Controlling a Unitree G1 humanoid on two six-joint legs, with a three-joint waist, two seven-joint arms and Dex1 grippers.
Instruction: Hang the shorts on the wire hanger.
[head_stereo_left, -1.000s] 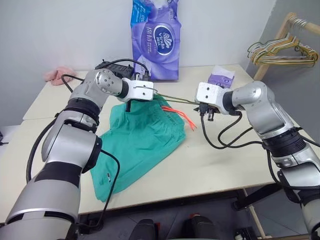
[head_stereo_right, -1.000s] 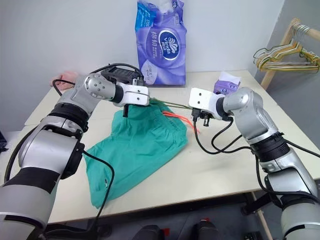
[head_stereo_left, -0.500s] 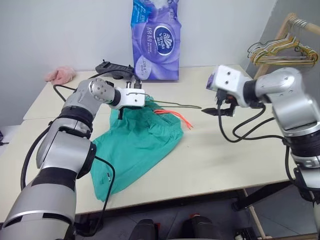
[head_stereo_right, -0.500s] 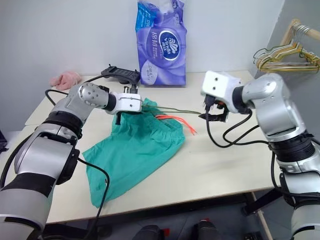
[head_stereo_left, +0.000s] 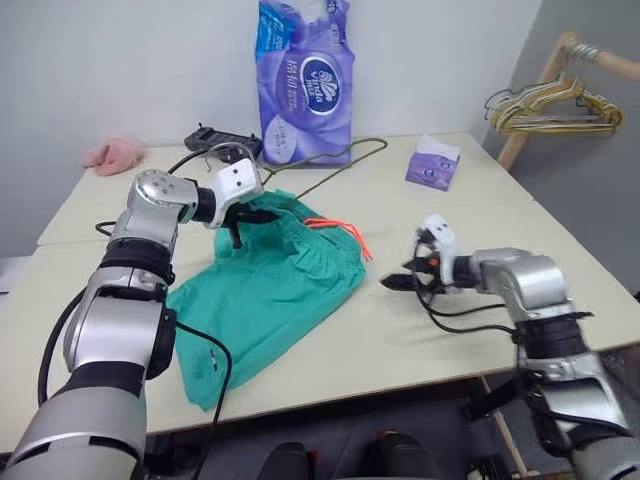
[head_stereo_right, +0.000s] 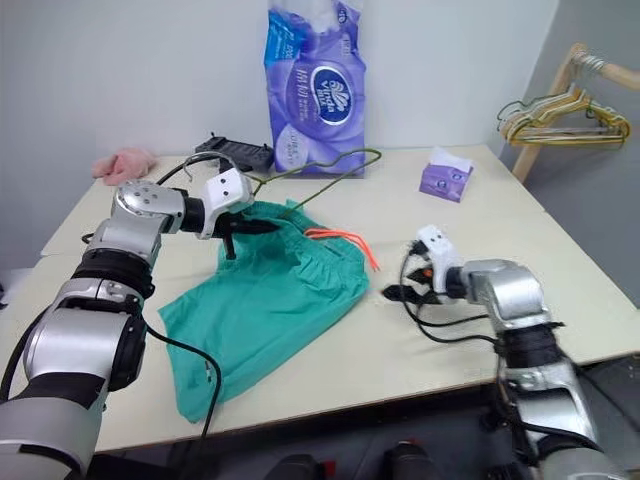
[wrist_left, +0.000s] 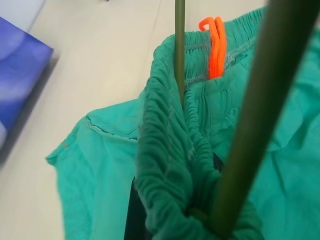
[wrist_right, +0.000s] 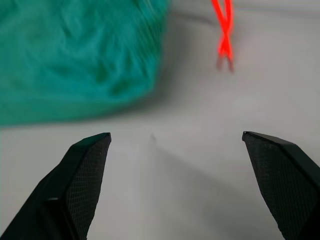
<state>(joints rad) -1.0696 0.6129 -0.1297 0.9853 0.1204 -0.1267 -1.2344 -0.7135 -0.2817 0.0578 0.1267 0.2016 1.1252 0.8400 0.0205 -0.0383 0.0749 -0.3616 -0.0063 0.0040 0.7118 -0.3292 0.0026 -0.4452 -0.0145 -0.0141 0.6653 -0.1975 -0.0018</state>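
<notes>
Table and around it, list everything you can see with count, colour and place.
shorts: one, teal-green, orange drawstring, table middle
wire hanger: one, dark olive, threaded in the waistband, reaching toward the tissue pack
tissue pack: one, purple, table back
tissue box: one, purple, back right
pink cloth: one, back left
black device: one, beside the pack
hangers: bunch, pale, on wooden rack
left hand: shut on waistband and wire
right hand: open, above table
</notes>
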